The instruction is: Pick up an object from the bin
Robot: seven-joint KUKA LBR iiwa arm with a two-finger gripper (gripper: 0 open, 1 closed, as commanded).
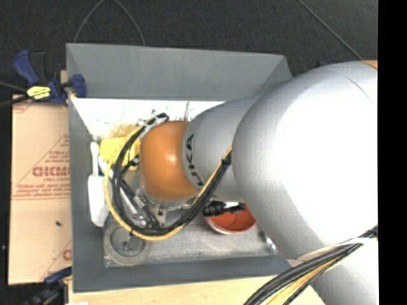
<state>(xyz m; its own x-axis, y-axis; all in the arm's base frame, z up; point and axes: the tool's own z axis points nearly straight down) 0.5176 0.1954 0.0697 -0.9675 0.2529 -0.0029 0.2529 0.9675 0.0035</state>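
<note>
A grey metal bin [82, 234] seen from above. At its 9 o'clock lies a white item [95, 199], with a yellow item [113, 150] at 10 o'clock. A grey round disc [126, 243] sits at 7 o'clock. Just beside it, toward 1 o'clock, the tool [142, 213] points downward; whether it is apart or together cannot be told. Black and yellow cables [117, 176] loop around the orange wrist cover [166, 161]. A red round item [230, 222] lies at 5 o'clock. The thick silver arm [299, 164] enters from 3 o'clock.

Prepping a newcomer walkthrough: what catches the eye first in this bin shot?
The big silver arm reaches in from the right, its orange wrist cover over the middle of the grey bin. Next, a red round thing by the bin's near wall under the arm, and a yellow thing at the left.
</note>
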